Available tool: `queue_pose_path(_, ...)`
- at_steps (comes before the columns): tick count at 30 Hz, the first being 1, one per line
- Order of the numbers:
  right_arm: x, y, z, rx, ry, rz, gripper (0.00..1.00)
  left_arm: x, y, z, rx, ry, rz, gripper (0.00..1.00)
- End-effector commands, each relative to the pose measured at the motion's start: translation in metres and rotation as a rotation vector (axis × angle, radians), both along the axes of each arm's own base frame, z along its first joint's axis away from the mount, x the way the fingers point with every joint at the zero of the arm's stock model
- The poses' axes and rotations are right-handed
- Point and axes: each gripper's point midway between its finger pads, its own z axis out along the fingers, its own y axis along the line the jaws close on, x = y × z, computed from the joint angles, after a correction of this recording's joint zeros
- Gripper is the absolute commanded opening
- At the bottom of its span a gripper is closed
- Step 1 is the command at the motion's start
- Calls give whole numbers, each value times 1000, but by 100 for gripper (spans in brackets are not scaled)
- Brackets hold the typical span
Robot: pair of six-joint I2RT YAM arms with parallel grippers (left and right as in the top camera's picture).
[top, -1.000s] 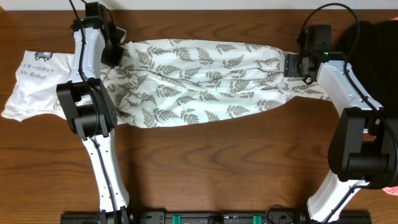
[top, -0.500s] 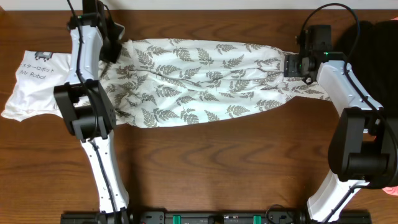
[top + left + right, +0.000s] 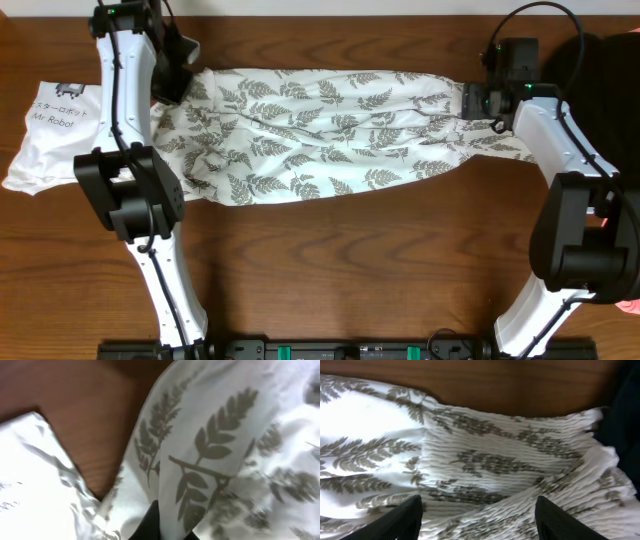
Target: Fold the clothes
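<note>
The clothes, one large white garment printed with grey fern leaves [image 3: 330, 130], lie stretched lengthwise across the far half of the table. My left gripper [image 3: 178, 75] is at its far left corner. In the left wrist view the left gripper [image 3: 167, 530] is shut on a fold of the fern fabric [image 3: 220, 455], which drapes away from the dark fingers. My right gripper [image 3: 472, 101] hovers over the garment's right end. In the right wrist view the right gripper [image 3: 477, 520] is open wide over the ribbed, gathered fabric [image 3: 495, 460] and holds nothing.
A small white tee lettered "Mr Robot" [image 3: 50, 130] lies at the left, partly under the fern garment, and shows in the left wrist view [image 3: 30, 485]. A black garment [image 3: 610, 70] lies at the far right, with a pink one [image 3: 632, 305] at the right edge. Bare wood [image 3: 350, 270] fills the front.
My left arm has risen, its gripper now shut on the garment's left corner. My right gripper has shifted slightly towards the far edge.
</note>
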Motion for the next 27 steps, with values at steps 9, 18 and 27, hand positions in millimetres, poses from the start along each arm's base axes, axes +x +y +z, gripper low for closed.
queue_pose_path(9,11,-7,24,-30,-56,20,71,-43,-32,0,-95,173,72,6)
queue_pose_path(18,12,-9,24,-30,-58,16,72,-71,-34,3,-98,281,143,6)
queue_pose_path(27,11,-9,23,-30,-55,16,72,-85,-35,6,-93,338,224,6)
